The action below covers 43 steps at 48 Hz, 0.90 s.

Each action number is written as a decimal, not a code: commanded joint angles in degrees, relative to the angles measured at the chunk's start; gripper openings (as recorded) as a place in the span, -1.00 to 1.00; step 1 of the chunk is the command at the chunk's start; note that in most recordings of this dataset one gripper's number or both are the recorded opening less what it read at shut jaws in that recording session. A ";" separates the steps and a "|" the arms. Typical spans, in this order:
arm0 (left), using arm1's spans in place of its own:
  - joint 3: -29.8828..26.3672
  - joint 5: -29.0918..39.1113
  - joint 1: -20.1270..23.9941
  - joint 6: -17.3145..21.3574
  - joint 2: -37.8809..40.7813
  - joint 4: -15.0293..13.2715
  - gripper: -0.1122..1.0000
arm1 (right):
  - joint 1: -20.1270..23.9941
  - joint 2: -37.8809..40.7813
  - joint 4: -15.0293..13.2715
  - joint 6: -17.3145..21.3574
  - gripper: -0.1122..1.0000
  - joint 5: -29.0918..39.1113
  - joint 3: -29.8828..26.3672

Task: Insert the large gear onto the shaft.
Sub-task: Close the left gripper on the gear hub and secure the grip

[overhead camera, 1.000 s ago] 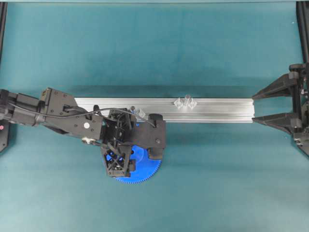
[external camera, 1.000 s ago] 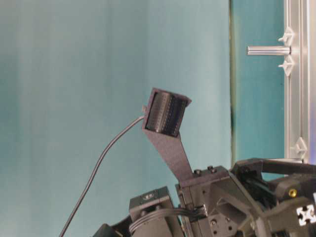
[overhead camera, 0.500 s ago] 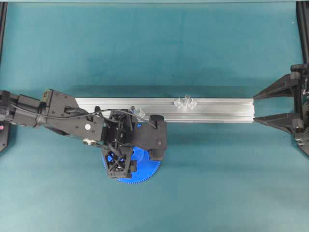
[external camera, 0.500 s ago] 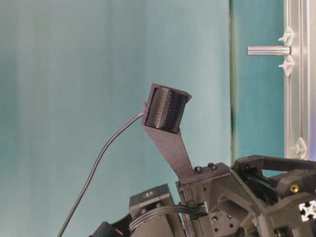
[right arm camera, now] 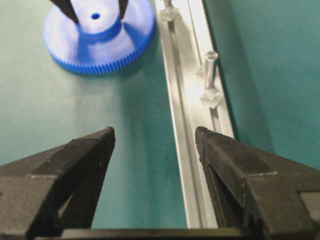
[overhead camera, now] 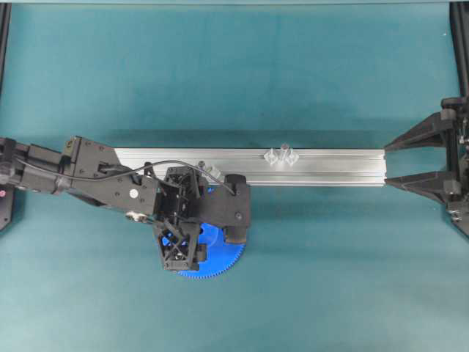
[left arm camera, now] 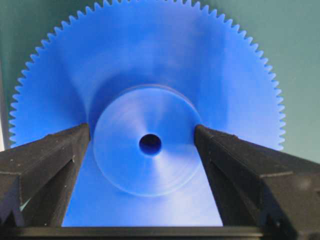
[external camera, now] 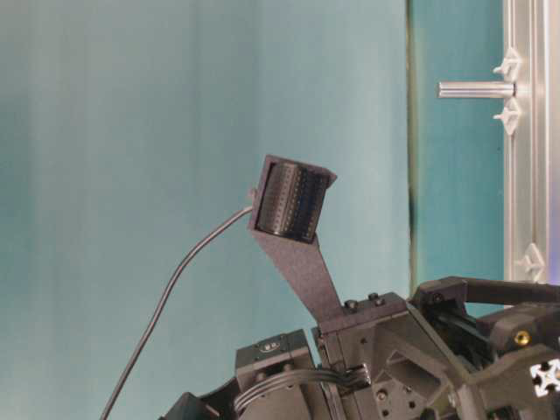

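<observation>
Left gripper (left arm camera: 142, 145) sits directly over the large gear (left arm camera: 150, 100), jaws spread wide, one finger on each side of the raised hub (left arm camera: 145, 140). From the left wrist view the fingers flank the hub with a sliver of blue showing at the left side only, so the left one looks just apart from it, not clamped; contact can't be ruled out at the right finger. The gear lies flat on the table (overhead camera: 330, 279), centre hole facing up at the gripper, hub between the jaws.

Right gripper (right arm camera: 155, 150) also spread wide, holding nothing, parked at the far end of the rail (overhead camera: 330, 167), well apart from the gear. Left arm is clearly the nearer one.

The shaft (overhead camera: 283, 149) stands upright on the rail, ahead of the left gripper and off to the rail side, near but not touching anything. Its long axis is vertical, matching the gear's hole axis.

Judgement: next is closing on the hub, then lifting and carrying toward the shaft. The hole is small, so alignment over the pin tip is the risk.
</observation>
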 commanded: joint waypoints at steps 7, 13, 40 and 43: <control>-0.09 0.35 -1.32 0.09 -0.26 0.09 0.88 | 0.00 0.35 0.26 0.53 0.56 -0.70 -0.44; -0.18 1.32 -1.67 0.09 -0.18 0.09 0.88 | -0.09 0.26 0.26 0.62 0.56 -0.70 -0.35; -0.09 4.66 -1.93 0.88 0.09 0.00 0.88 | -0.09 0.26 0.26 0.53 0.56 -0.79 -0.09; -0.26 4.66 -1.93 1.23 0.35 0.00 0.88 | -0.09 0.09 0.26 0.62 0.56 -0.70 -0.09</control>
